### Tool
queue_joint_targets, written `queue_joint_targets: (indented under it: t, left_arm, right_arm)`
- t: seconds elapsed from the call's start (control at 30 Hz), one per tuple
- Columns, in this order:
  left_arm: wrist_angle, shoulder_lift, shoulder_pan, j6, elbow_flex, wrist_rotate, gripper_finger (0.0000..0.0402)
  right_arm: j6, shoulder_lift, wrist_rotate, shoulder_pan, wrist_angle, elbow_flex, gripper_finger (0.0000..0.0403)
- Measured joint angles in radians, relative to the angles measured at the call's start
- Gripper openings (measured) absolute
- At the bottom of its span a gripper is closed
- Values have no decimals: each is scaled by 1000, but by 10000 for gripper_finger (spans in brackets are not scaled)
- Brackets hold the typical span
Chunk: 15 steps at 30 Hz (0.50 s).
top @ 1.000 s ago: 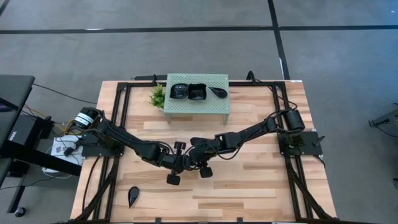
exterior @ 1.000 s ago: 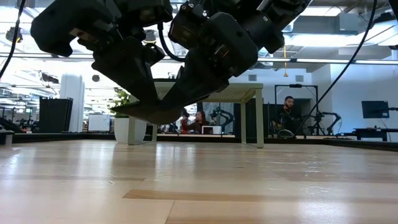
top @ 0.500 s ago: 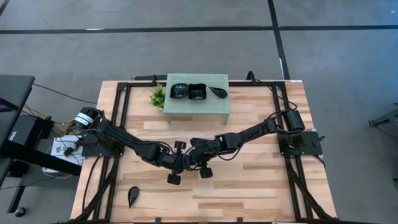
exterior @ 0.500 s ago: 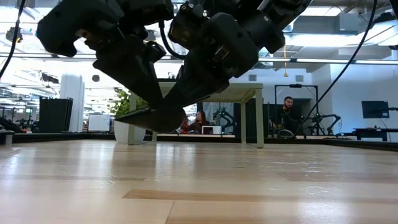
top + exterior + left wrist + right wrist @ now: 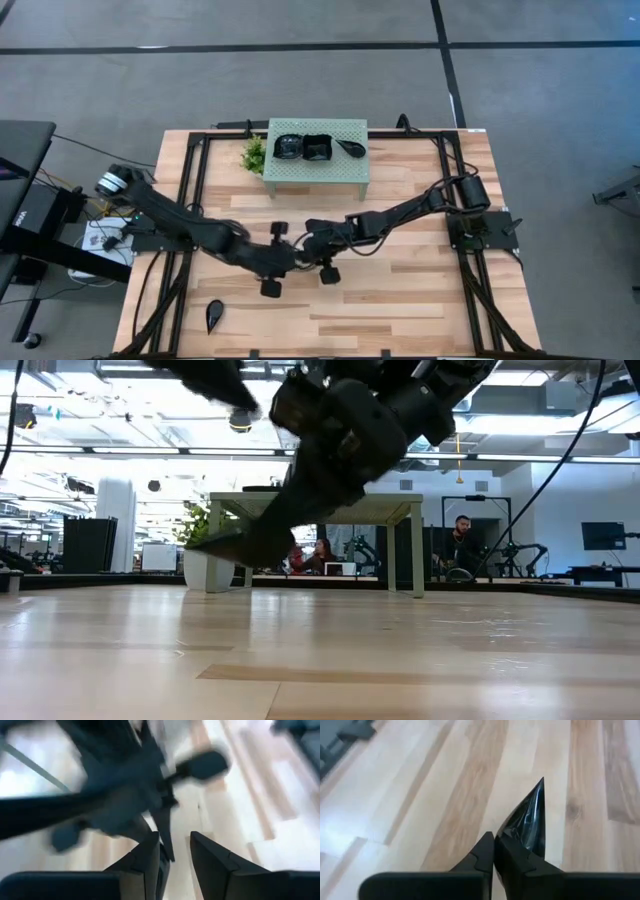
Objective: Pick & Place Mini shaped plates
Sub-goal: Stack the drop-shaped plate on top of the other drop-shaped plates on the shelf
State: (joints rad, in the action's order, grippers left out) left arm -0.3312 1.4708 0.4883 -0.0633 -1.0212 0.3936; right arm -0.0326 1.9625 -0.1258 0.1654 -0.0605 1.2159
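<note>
Right now the right gripper [image 5: 493, 851] has its jaws pinched together on the broad end of a teardrop plate [image 5: 529, 822], and that glossy black dish runs straight out ahead of the jaws, its long axis in line with the fingers and its pointed tip leading. In the low view the same plate [image 5: 222, 542] hangs clear above the wooden table [image 5: 320, 660], tilted a little, with nothing under it.

The left gripper [image 5: 174, 856] sits just beside it at the table's middle, jaws apart with a plain gap between the two dark fingers and nothing in them; its wrist camera looks straight at the right arm's blurred bulk. So the right arm alone carries the plate, and it is my guess that the next move is a carry to the mint-green perforated stand [image 5: 316, 170].

From the right jaws the stand lies well ahead and across open wood. On its top already sit a roundish plate [image 5: 288, 147], a square plate [image 5: 318, 148] and another teardrop plate [image 5: 350, 146], so free room looks scarce there. A small green plant [image 5: 254, 155] stands touching or just beside the middle of the stand's left side. Behind the left jaws, well apart near the table's front corner, one more teardrop plate [image 5: 214, 316] lies flat. The left arm, close alongside, is the likeliest thing to foul the carry.
</note>
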Motion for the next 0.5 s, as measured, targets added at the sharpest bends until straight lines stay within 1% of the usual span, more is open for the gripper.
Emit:
queue_joint_targets:
  t: [0.17,0.23,0.33,0.43,0.5]
  left_arm:
    - [-70,-140,40,-2,1,104,109]
    - [-68,-188,50,-2,0,144,107]
    - [-74,-232,55,-2,0,156,106]
    - [-78,-262,55,-2,0,158,106]
    - [-81,-268,55,-2,0,159,106]
  right_arm:
    - [-1,-24,4,0,22,-2,25]
    - [-2,-48,33,1,33,0,26]
    - [-9,-98,82,3,102,-2,21]
    - [-30,-185,136,3,202,-3,13]
    - [-30,-257,191,4,279,-2,12]
